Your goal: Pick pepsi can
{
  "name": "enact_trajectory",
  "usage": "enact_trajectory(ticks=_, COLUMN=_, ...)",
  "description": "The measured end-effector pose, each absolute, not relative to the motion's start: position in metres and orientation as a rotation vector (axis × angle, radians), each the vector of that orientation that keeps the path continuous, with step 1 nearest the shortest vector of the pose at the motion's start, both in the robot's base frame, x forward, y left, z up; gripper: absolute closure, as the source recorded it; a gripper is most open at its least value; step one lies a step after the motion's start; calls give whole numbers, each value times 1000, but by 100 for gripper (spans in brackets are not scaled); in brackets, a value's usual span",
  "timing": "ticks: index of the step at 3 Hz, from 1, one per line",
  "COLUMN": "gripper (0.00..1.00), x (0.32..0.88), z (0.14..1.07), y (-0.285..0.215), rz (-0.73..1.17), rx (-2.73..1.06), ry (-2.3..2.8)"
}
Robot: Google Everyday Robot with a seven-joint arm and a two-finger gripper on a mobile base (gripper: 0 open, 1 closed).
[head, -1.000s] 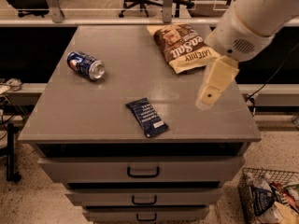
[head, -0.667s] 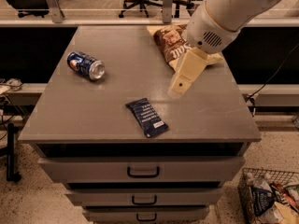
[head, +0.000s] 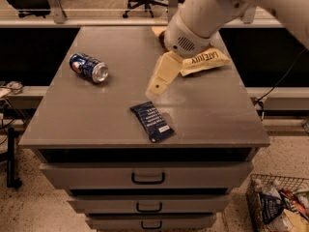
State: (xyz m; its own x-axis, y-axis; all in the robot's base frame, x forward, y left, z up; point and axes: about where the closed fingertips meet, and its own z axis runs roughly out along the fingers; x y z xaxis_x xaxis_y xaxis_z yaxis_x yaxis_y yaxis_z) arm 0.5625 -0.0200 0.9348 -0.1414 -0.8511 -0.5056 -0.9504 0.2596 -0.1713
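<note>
Gripper (head: pixel 155 85), open or closed cannot be told, has swung left from the right side of the bench (head: pixel 96 124) to mid-bench, just behind the blue packet (head: pixel 152 121), nearing the pepsi can (head: pixel 89 67), which lies untouched on its side at the left, still well apart.

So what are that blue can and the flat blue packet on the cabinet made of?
The pepsi can looks like thin metal: glossy printed side, shiny silver end. The snack packet seems plastic or foil film: flat, thin, faint sheen. The cream end effector, probably plastic, hangs above the cabinet top just beyond the packet.
</note>
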Motion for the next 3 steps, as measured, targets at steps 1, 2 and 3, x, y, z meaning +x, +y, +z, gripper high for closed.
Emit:
enact_trajectory(ticks=1, gripper=0, x=596, z=923, y=37, rz=324, rx=-1580, ry=2010)
enact_trajectory(ticks=2, gripper=0, x=627, z=914, y=91, rz=368, rx=-1539, ry=1997)
enact_trajectory(ticks=3, gripper=0, x=652, z=904, y=132, rz=396, rx=-1505, ry=1995)
